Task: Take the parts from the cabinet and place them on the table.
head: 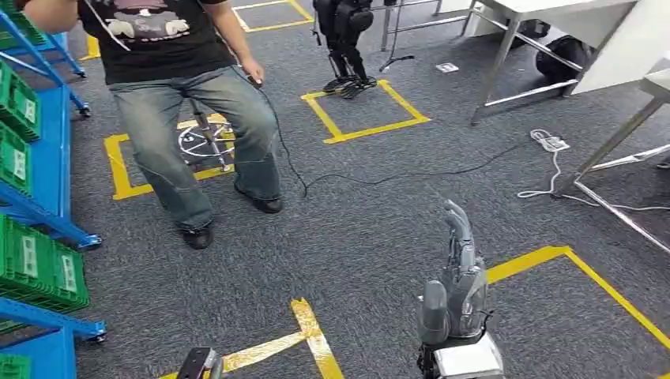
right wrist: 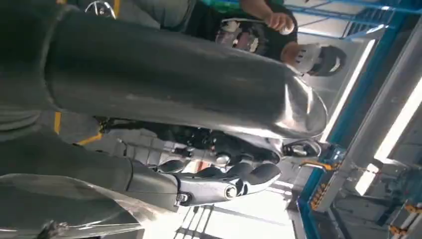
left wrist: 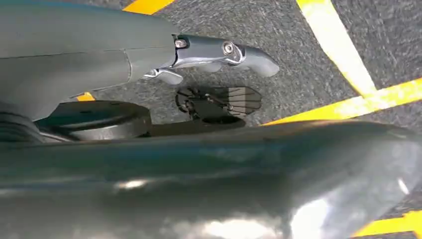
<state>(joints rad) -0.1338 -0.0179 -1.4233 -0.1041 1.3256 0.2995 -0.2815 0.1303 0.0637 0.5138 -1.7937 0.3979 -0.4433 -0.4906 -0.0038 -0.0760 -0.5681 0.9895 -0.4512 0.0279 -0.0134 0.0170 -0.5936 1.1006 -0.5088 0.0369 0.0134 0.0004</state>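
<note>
A blue cabinet (head: 47,150) with green bins (head: 43,264) on its shelves stands at the left edge of the head view; what the bins hold is hidden. My right hand (head: 457,276) is raised over the carpet at the lower middle, fingers stretched forward and nothing in it. The right wrist view shows the same right hand (right wrist: 219,186) bare. In the left wrist view my left hand (left wrist: 219,52) hangs low over the carpet, fingers straight, also holding nothing. White tables (head: 553,12) stand at the far right.
A person in a black shirt and jeans (head: 197,118) sits on a stool just right of the cabinet, holding a cable (head: 379,178) that runs across the floor. Yellow tape squares (head: 367,110) mark the carpet. Another robot's legs (head: 345,47) stand at the back. A power strip (head: 551,143) lies near the table legs.
</note>
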